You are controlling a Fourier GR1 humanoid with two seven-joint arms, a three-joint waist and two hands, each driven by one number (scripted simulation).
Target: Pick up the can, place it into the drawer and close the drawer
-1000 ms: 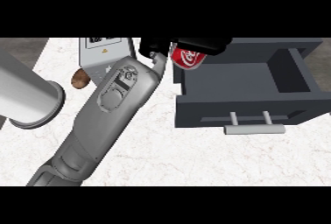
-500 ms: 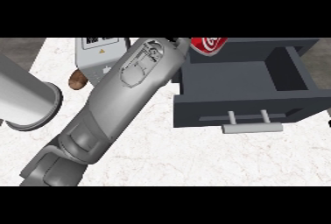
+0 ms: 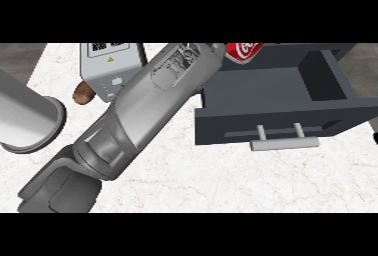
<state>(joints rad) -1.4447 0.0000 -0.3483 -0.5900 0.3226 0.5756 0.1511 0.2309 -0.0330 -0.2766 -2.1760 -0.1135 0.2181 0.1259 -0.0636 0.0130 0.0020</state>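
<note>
Step in hand, as I read it: get the can [image 3: 244, 51] over the drawer [image 3: 221, 125] and set it in. The can was at the drawer's far-left corner, cut off by the view's top edge, with only part of its red label showing. I couldn't tell if it sat above the rim or below it. The hand was out of frame past the wrist end of the forearm [image 3: 148, 105] — I couldn't tell whether it was clenched on the can or had let go. To do it well: shift the can toward the drawer's middle before lowering, keep it upright, and release only once it rests on the drawer floor. The left wall looked like the risk, since the can was right by it and could catch the rim. Bare floor showed across the drawer's middle and right, so there was room that way. The forearm lay diagonally left of the drawer, so retracting along that line should miss the walls. A grey box [image 3: 111, 60], a small brown item [image 3: 83, 93] and a big grey cylinder [image 3: 26, 117] were further left of the drawer, off the path. The handle [image 3: 284, 143] stuck out from the drawer's front over bare table [image 3: 221, 180] — room there for a straight push to close.
</note>
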